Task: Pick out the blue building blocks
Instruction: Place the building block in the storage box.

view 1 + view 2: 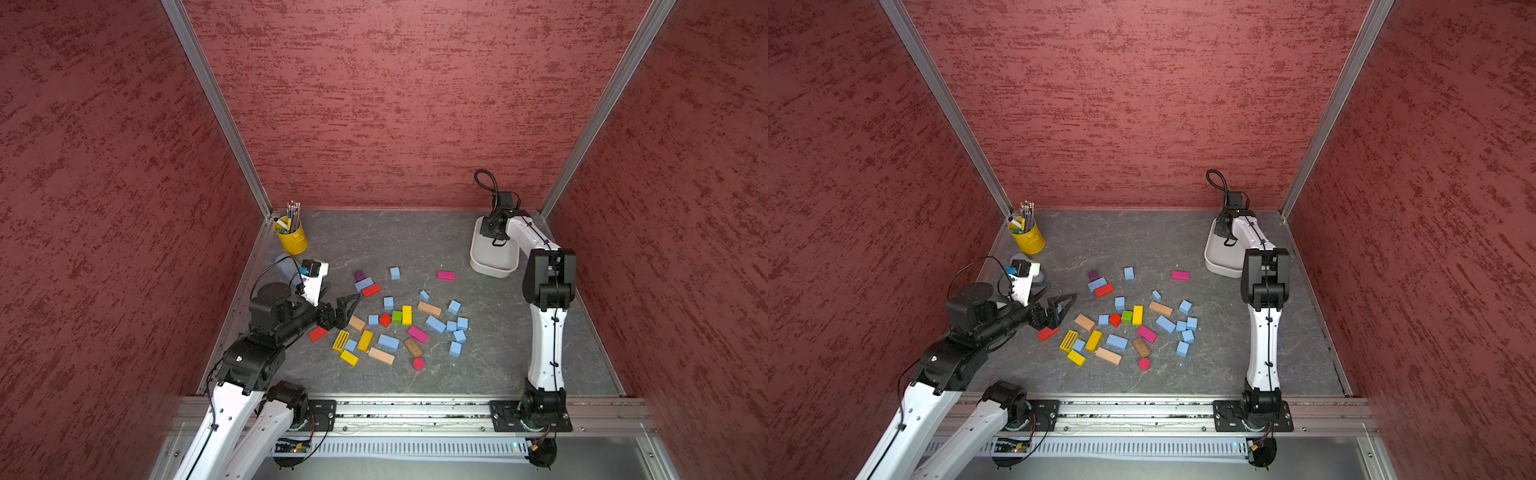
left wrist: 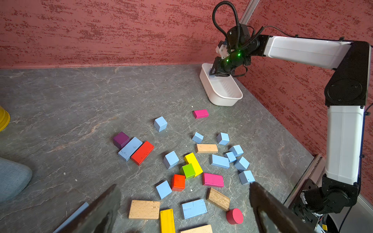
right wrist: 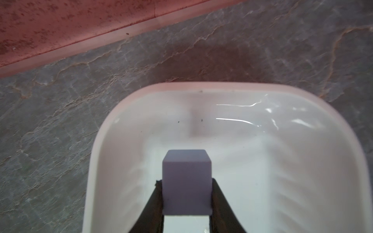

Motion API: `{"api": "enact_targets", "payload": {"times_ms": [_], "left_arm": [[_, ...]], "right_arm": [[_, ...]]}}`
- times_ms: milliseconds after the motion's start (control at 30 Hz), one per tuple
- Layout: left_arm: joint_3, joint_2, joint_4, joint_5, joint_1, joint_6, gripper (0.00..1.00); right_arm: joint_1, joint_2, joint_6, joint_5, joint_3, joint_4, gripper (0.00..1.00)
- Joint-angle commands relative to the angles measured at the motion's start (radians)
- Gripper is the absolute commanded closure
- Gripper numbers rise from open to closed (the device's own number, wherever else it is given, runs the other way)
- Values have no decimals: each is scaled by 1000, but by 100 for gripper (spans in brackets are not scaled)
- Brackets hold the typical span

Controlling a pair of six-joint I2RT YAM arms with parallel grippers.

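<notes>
Blue block [image 3: 186,171] is pinched in my right gripper [image 3: 186,187], over the white tub [image 3: 201,85]. It looks small, hard and light, with flat sides good to squeeze. My left gripper [image 1: 350,306] is wide apart and holds nothing, near more blue blocks [image 1: 388,341] on the table [image 1: 415,241]

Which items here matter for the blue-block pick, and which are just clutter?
Job:
- loose blue blocks
- blue cube in right tool
- white tub

Clutter:
- other-coloured blocks
- red disc
- yellow pencil cup

lab robot cell w/ alu frame [image 1: 214,99]
</notes>
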Motion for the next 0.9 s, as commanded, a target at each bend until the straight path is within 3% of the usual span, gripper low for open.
{"api": "enact_targets", "payload": {"times_ms": [0, 300, 533, 867], "left_arm": [[-12, -8, 17, -4, 3, -8, 0], [-14, -6, 14, -12, 3, -10, 0], [-15, -5, 15, -12, 3, -10, 0], [-14, -8, 13, -16, 3, -10, 0]], "right_arm": [[0, 30, 17, -33, 50, -26, 82], [3, 99, 29, -21, 93, -49, 70], [4, 105, 28, -19, 118, -67, 46], [7, -9, 30, -21, 123, -90, 39]]}}
